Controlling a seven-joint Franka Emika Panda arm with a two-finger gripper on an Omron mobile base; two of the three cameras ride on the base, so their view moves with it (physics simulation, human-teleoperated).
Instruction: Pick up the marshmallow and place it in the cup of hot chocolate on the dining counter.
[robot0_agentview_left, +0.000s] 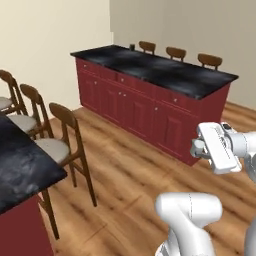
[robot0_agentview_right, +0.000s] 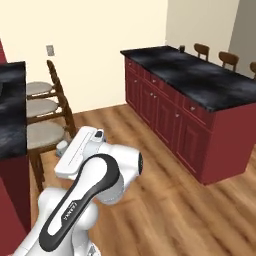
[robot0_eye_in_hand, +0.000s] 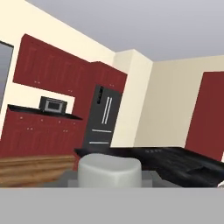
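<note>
The dining counter (robot0_agentview_left: 165, 72) is a long black marbled slab over dark red fronts, standing across the floor ahead; it also runs along the right of the right base view (robot0_agentview_right: 210, 85). A small dark cup (robot0_agentview_left: 132, 46) stands at its far left corner, the same cup (robot0_agentview_right: 181, 48) being tiny in the right base view. I can't make out the marshmallow in any view. My gripper (robot0_agentview_left: 196, 148) hangs over the wooden floor, well short of the counter and pointing left; the gripper (robot0_agentview_right: 61, 148) faces the stools, and its fingers are too small to read.
Three wooden chairs (robot0_agentview_left: 175, 52) line the counter's far side. Padded stools (robot0_agentview_left: 52, 147) stand beside a second black counter (robot0_agentview_left: 20, 165) at the near left. The hand view shows a fridge (robot0_eye_in_hand: 103, 120).
</note>
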